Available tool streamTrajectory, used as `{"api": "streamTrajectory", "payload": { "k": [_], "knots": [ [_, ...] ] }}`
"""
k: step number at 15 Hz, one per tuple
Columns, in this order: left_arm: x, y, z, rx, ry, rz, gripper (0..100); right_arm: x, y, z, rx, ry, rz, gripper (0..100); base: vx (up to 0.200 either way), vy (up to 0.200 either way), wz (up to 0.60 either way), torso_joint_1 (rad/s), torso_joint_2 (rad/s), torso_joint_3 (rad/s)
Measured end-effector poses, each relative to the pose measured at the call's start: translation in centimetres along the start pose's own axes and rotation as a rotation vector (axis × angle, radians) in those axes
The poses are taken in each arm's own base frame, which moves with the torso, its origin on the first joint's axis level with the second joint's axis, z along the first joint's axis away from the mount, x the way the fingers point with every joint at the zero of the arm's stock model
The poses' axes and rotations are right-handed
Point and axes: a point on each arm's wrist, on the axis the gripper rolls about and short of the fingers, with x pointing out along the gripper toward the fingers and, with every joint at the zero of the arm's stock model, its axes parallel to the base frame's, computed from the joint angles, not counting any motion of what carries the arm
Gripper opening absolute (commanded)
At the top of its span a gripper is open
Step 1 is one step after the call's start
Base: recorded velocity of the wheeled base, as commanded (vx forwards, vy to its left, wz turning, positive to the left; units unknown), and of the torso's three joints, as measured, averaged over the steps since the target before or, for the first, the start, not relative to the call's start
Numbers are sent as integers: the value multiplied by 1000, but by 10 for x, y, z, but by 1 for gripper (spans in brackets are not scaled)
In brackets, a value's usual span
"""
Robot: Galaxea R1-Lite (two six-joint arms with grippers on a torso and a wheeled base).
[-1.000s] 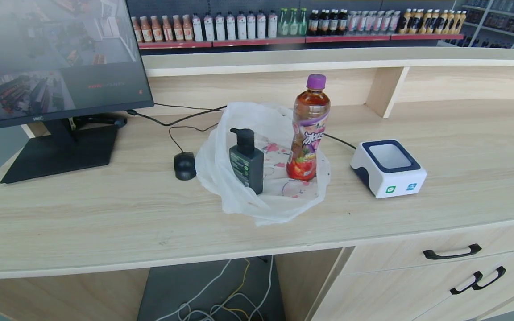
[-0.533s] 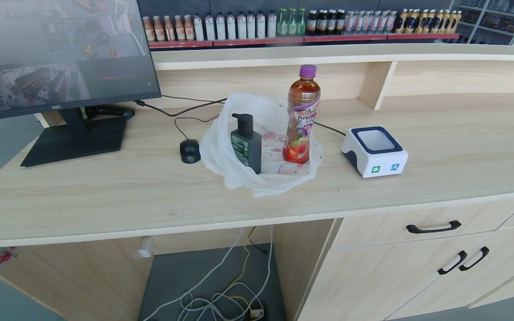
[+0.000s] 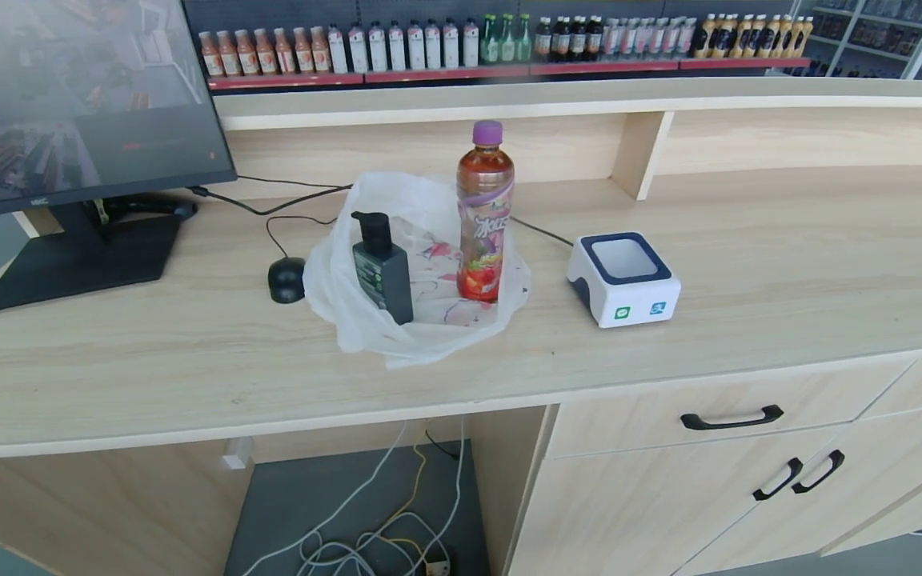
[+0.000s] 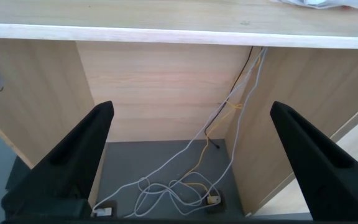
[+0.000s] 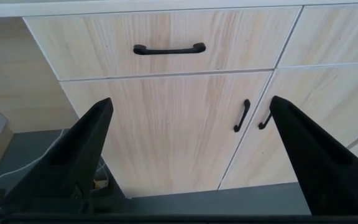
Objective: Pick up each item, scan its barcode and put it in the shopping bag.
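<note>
A white plastic shopping bag [image 3: 421, 320] lies open on the wooden counter [image 3: 189, 360]. Inside it stand a dark pump bottle [image 3: 382, 270] and a tall red drink bottle [image 3: 483, 216] with a purple cap. A white and blue barcode scanner [image 3: 623, 279] sits to the right of the bag. My left gripper [image 4: 191, 155] is open, held low below the counter edge, facing the cable recess. My right gripper [image 5: 188, 155] is open too, held low in front of the drawer and cabinet doors [image 5: 166, 124].
A monitor [image 3: 69, 96] on a black stand is at the counter's left, with a black mouse [image 3: 286, 280] beside the bag. Loose cables [image 3: 381, 536] lie on the floor under the counter. A raised ledge and shelves of bottles [image 3: 509, 40] run behind.
The head camera has shifted, so the whole scene sits further left and smaller. The bag, bottles and scanner keep their places on the counter.
</note>
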Motion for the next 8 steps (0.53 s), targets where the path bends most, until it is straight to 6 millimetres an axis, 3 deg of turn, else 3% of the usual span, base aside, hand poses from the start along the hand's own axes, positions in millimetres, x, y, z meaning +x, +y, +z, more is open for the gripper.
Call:
{"api": "streamTrajectory", "payload": {
  "k": [8],
  "knots": [
    [0,0,0,-2,0,1,100,0,0,0,19,0,0,100,0,-200,0,1,-2,4]
  ]
}}
